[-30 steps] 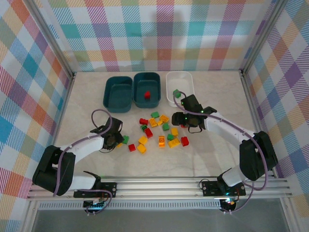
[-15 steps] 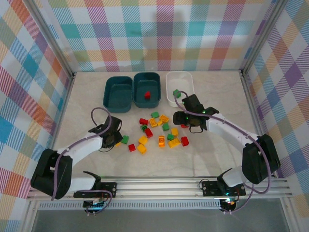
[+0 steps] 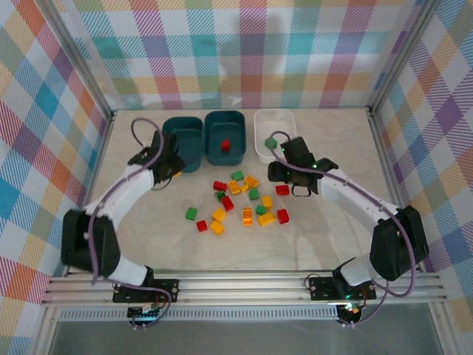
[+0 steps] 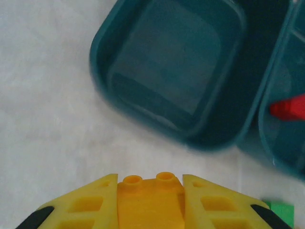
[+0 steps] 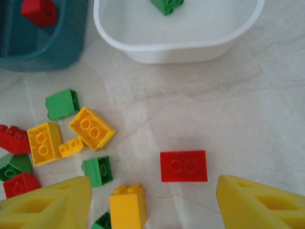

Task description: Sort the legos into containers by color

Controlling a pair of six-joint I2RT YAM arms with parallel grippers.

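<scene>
Left tool point(image 3: 165, 160) gripping yellow brick point(image 4: 150, 202), arm point(image 3: 120, 194) outstretched near teal bin point(image 4: 167, 62)

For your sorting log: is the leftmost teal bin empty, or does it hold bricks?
Empty: the left teal bin has a bare floor, no brick inside.

Pale marbled tabletop point(image 3: 310, 244), plaid walls point(image 3: 244, 52), aluminium rail point(image 3: 244, 285)

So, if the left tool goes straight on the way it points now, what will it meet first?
Probably the near wall of the empty left teal bin, just ahead of the left tool and the yellow brick it holds. Its height above the rim is unclear.
</scene>
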